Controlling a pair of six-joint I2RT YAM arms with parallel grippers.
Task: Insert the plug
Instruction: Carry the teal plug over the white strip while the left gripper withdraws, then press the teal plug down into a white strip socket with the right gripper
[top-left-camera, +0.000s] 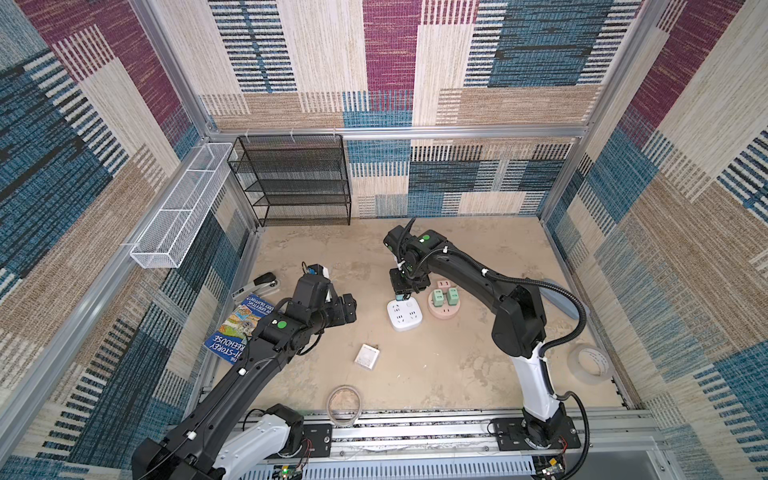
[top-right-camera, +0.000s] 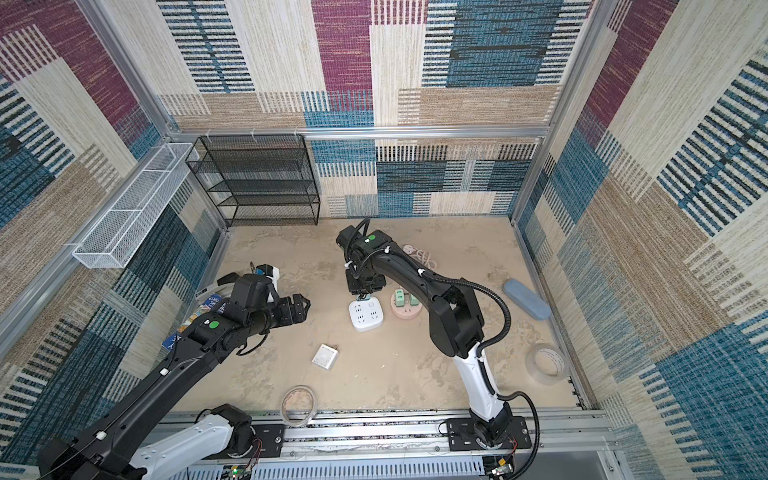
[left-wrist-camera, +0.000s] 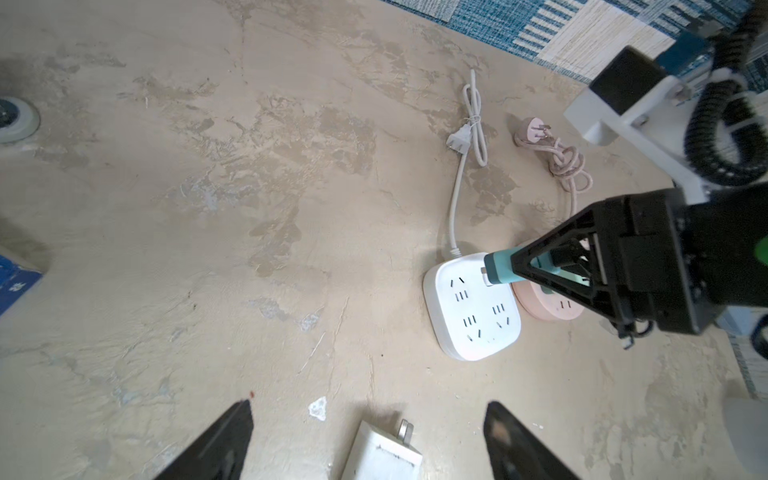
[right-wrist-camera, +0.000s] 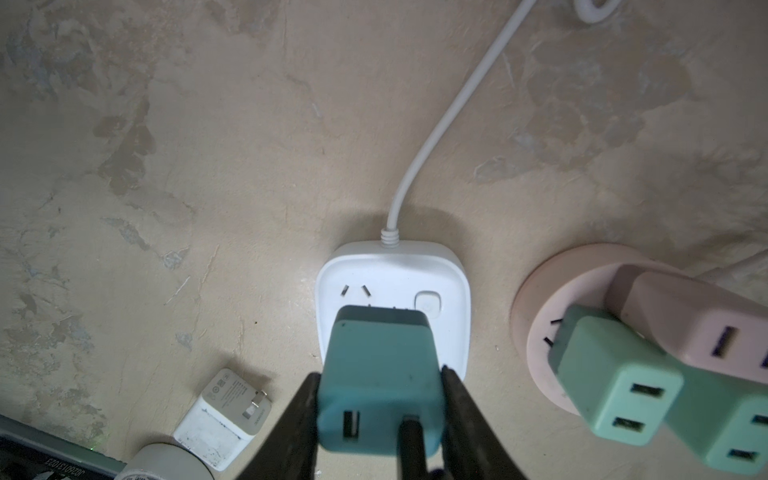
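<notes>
My right gripper (right-wrist-camera: 380, 399) pinches the teal plug (right-wrist-camera: 380, 349) between its two black fingers, one on each side of the body. The plug's end facing the right wrist camera shows a USB port. It hangs over the far edge of the white power strip (right-wrist-camera: 395, 270), next to the strip's round button (right-wrist-camera: 428, 301). In the left wrist view a short length of metal prong shows between the plug and the strip's face, so it is not seated. I cannot tell whether the prong tips are in the slots.

My left gripper (left-wrist-camera: 370, 409) hovers with its jaws spread wide and nothing between them. A white charger (right-wrist-camera: 224, 415) lies flat on the floor below it, and its grey printing is too small for me to read.

Just beside the white strip sits a round pink power strip (right-wrist-camera: 536, 332). It carries two green adapters (right-wrist-camera: 615, 374) and a pink adapter (right-wrist-camera: 698, 328).

In both top views a blue book (top-left-camera: 237, 332) lies partly under my left arm. I can read "STOREY" and "REEHOUSE" on its cover. A clear tape roll (top-left-camera: 590, 365) rests near the right wall.
</notes>
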